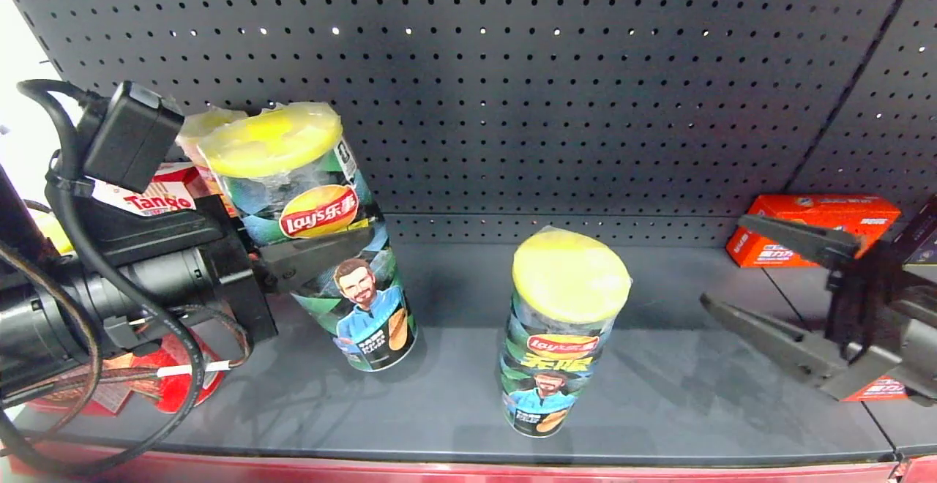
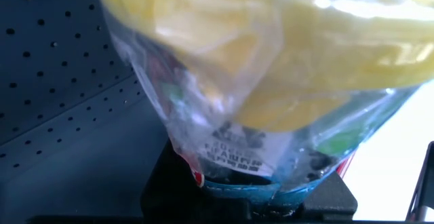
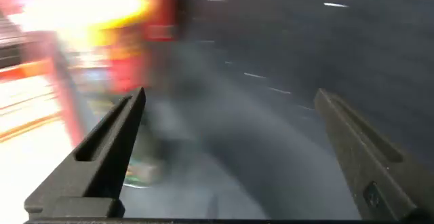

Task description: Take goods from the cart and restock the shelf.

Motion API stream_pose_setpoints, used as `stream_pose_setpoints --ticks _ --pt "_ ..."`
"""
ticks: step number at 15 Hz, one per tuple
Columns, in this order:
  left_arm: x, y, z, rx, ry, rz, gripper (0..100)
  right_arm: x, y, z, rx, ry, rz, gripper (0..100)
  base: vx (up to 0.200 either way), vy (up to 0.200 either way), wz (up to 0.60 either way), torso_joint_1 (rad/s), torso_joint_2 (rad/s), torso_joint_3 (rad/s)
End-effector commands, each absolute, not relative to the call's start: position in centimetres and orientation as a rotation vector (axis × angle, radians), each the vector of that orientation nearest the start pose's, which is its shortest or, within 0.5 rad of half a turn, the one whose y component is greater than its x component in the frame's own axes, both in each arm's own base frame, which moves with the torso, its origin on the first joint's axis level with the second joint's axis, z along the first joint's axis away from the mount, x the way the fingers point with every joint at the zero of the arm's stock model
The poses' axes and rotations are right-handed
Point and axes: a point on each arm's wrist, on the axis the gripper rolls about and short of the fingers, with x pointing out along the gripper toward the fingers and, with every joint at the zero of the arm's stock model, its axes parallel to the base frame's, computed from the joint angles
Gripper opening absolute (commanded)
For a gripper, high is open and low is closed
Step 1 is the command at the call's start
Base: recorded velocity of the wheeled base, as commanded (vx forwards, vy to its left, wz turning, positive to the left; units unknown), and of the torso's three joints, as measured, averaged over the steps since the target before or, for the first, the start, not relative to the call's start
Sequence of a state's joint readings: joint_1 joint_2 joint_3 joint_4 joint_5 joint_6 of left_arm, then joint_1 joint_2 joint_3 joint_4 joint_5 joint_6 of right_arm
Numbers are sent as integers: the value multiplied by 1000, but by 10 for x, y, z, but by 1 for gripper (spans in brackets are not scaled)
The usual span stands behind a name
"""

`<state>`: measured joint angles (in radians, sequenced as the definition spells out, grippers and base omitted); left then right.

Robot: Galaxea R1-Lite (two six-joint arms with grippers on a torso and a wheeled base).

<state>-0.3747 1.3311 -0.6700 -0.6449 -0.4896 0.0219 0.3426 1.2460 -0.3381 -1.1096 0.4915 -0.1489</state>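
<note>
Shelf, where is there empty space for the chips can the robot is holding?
The shelf is bare between the held chips can and the standing can, and wider between that can and the orange box, where the open right hand hovers. The left end is crowded: left hand, wafer box, red packets.

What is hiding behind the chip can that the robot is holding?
Behind the chip can peeks another yellow lid; the rest of that one is covered. A red-and-white box stands beside it.
</note>
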Motion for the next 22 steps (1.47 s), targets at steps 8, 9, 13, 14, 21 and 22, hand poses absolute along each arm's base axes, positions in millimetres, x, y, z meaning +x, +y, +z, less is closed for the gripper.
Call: stream_pose_setpoints --ticks 8,9,13,14,21,22 --pt "190 -86 243 28 -5 -864 0 -13 -3 124 -26 -119 218 100 0 0 0 0 0 0" --pt "190 -87 242 28 -2 -867 0 -19 -5 112 -26 -100 205 100 0 0 0 0 0 0" --pt "181 -84 234 28 19 -870 0 -14 -7 84 4 28 81 100 0 0 0 0 0 0" --pt "181 -83 235 27 17 -869 0 -14 -6 84 1 28 109 100 0 0 0 0 0 0" --pt "165 -77 232 29 5 -861 0 -20 -4 84 -63 40 316 100 0 0 0 0 0 0" --pt "164 -77 229 29 16 -861 0 -19 -7 84 -19 63 183 100 0 0 0 0 0 0"
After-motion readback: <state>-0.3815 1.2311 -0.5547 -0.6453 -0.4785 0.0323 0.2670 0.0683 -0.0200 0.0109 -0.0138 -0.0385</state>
